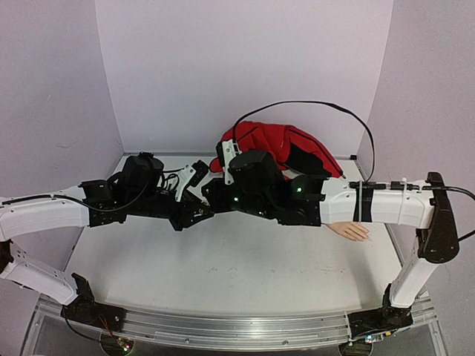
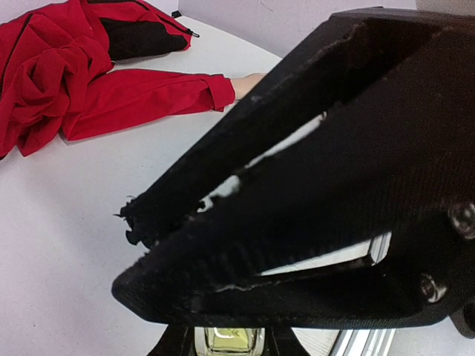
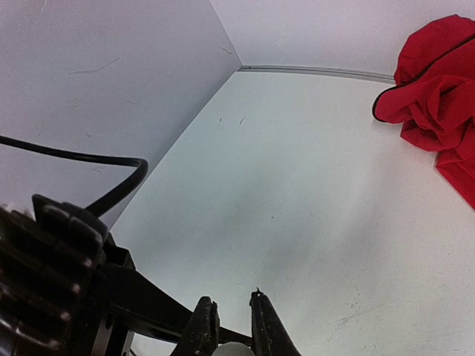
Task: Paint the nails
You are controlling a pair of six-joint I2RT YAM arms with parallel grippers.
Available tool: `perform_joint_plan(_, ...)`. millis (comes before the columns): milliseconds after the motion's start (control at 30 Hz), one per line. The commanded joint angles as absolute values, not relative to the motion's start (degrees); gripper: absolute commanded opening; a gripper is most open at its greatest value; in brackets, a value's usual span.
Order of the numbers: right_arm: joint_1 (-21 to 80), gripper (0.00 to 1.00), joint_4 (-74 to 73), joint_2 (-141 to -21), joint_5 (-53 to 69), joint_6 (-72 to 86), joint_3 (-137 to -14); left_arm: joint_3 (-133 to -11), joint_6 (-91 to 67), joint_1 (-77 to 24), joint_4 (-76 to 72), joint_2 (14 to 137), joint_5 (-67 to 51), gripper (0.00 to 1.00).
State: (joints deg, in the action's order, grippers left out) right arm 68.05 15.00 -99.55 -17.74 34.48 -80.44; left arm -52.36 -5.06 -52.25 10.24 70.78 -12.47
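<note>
The pale mannequin hand (image 1: 350,231) sticks out of the red jacket sleeve (image 2: 148,96) at the right of the table, and its nails (image 1: 364,236) are too small to make out. In the left wrist view only the hand's wrist end (image 2: 249,83) shows. My two grippers meet above the table's middle, far left of the hand. My left gripper (image 1: 191,194) is shut on a small clear yellowish bottle (image 2: 226,340). My right gripper (image 1: 215,196) fills the left wrist view (image 2: 132,252). Its fingers (image 3: 263,326) are closed on a white round cap (image 3: 234,350).
The bunched red jacket (image 1: 286,147) lies at the back, by the rear wall. White walls close in the table's left, back and right sides. A black cable (image 1: 319,105) arcs over the jacket to the right arm. A metal rail (image 1: 223,328) runs along the near edge.
</note>
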Motion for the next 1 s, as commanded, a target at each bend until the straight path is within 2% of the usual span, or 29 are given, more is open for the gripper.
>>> perform_joint_plan(0,67.89,0.28,17.03,-94.65,-7.01,30.23,-78.7,-54.35,-3.98,-51.06,4.7,69.96,-10.5,0.0)
perform_joint_plan(100,63.64,0.55,20.55,-89.75,4.27,27.7,-73.94,-53.61,-3.71,-51.06,4.66,69.48,-12.59,0.0)
perform_joint_plan(200,58.14,0.74,25.12,-85.17,18.96,26.87,-67.92,-52.9,-3.43,-50.83,4.35,68.67,-18.13,0.0)
perform_joint_plan(333,53.45,0.89,33.72,-80.31,35.51,27.81,-59.62,-53.05,-1.46,-50.54,3.27,68.52,-33.3,0.0)
perform_joint_plan(467,53.35,0.89,35.4,-79.88,39.69,27.3,-58.73,-54.81,-1.79,-50.53,2.99,70.56,-46.64,0.0)
perform_joint_plan(567,53.34,0.75,37.55,-80.28,41.19,27.92,-58.71,-56.22,-2.03,-50.55,2.74,72.2,-51.83,0.0)
perform_joint_plan(733,53.35,0.59,40.15,-82.53,44.51,29.46,-59.68,-57.86,-2.61,-50.93,2.34,73.89,-55.99,0.0)
perform_joint_plan(967,53.34,0.49,41.93,-85.36,47.64,30.14,-61.06,-58.71,-3.23,-51.24,2.37,75.34,-56.98,0.0)
